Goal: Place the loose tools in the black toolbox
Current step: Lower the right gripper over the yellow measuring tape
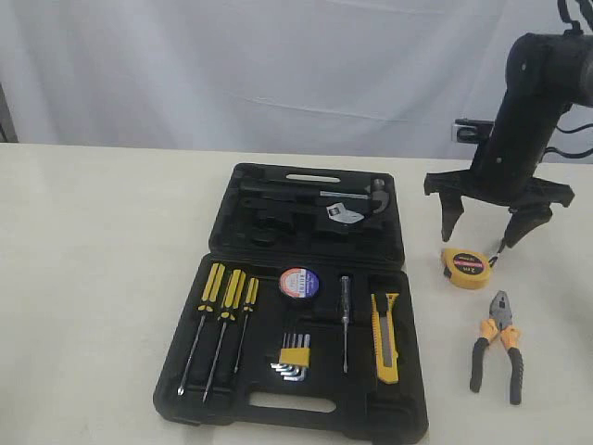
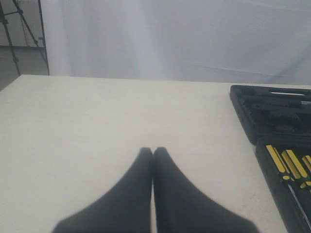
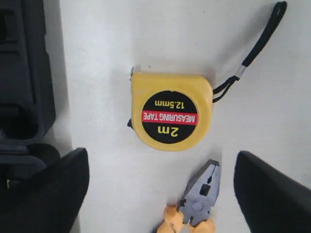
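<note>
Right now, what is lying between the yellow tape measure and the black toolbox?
Nothing: only bare table separates the tape measure from the toolbox. The right wrist view shows it best.

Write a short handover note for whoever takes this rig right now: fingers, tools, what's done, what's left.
Left gripper: fingers shut, holding nothing, well above the table left of the toolbox.
Right gripper: fingers open, holding nothing, hovering above the tape measure.
In the toolbox: utility knife and tape roll, each in a slot.
On the table, right of the toolbox: tape measure and pliers, close but apart.
Done: knife and tape roll. Left: tape measure, probably first, then pliers.
</note>
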Controlling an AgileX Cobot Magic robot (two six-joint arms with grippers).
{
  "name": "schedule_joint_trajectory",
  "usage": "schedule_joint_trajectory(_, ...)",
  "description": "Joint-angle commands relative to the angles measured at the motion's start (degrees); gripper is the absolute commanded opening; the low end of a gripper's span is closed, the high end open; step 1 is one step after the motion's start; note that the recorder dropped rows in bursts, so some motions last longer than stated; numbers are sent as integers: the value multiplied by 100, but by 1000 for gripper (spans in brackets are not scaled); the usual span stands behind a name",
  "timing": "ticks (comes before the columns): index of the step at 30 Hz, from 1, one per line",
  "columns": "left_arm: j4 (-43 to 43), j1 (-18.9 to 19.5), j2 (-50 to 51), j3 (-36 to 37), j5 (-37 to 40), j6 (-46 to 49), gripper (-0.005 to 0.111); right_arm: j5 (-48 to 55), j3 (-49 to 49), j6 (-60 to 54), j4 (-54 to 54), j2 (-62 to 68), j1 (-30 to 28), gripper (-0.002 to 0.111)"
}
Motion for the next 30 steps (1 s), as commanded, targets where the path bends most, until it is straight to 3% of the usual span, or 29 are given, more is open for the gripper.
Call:
schedule_joint_trajectory(1, -14, -12, -16, 12, 5, -10, 0, -5, -41, 11, -60, 147, -23, 77)
schedule_joint_trajectory(23, -14, -12, -16, 12, 5, -10, 0, -609, -41, 230, -60, 858, -23, 76)
schedule_joint_trajectory(25, -14, -12, -16, 12, 5, -10, 0, -618, -41, 230, -60, 858, -23, 72)
schedule_joint_trajectory(30, -14, -12, -16, 12, 5, -10, 0, -657, -41, 291, -60, 858, -23, 43)
